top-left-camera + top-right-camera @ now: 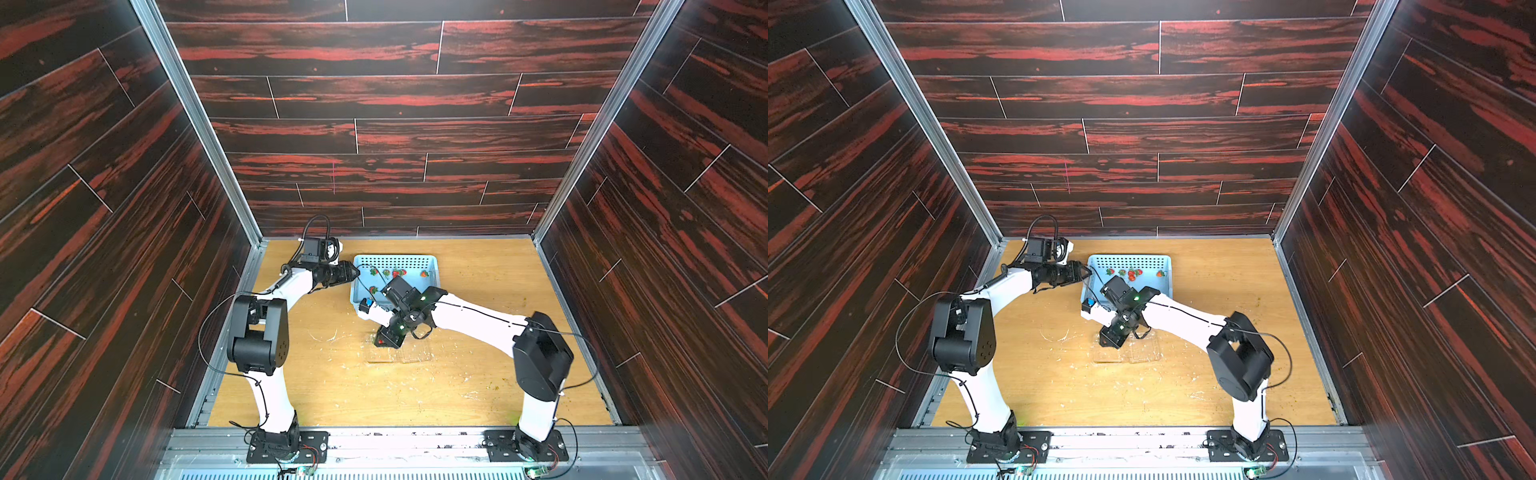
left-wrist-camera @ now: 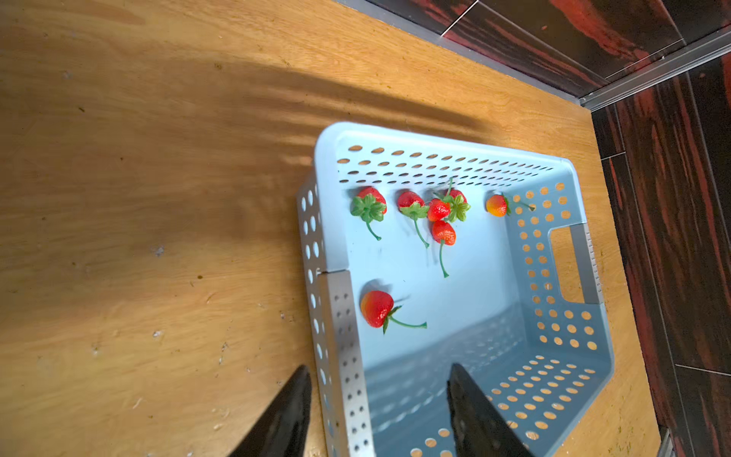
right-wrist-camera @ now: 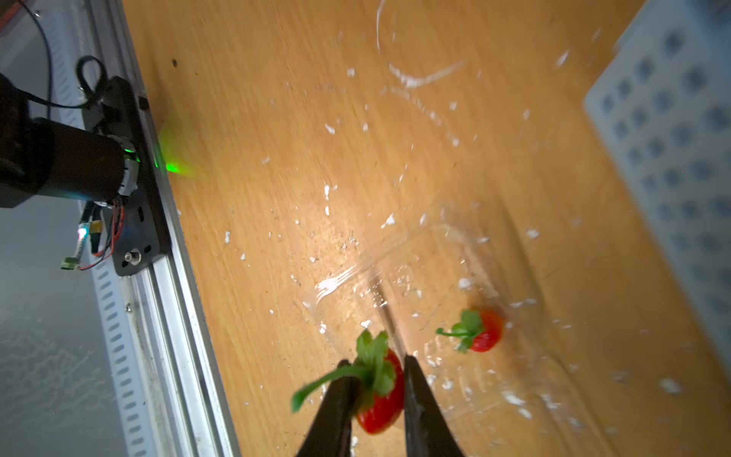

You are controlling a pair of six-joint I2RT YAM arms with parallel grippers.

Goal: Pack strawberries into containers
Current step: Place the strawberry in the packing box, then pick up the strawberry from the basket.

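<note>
Several strawberries point(image 2: 444, 232) lie along the far wall of the light blue basket point(image 2: 340, 316), and one more point(image 2: 376, 308) lies apart near its side wall. My left gripper point(image 2: 378, 367) is open and straddles that side wall, one finger outside and one inside. The clear clamshell container point(image 3: 435, 277) lies open on the table in front of the basket point(image 1: 395, 261). One strawberry point(image 3: 484, 330) rests inside the container. My right gripper point(image 3: 376, 361) is shut on another strawberry point(image 3: 381, 403), held just above the container point(image 1: 399, 353).
White flecks and scuffs point(image 3: 419, 81) dot the wooden table around the container. The left arm's base point(image 3: 59, 166) and an aluminium rail point(image 3: 158, 277) run along the table's near edge. Dark wood-look walls point(image 1: 374, 137) close in three sides.
</note>
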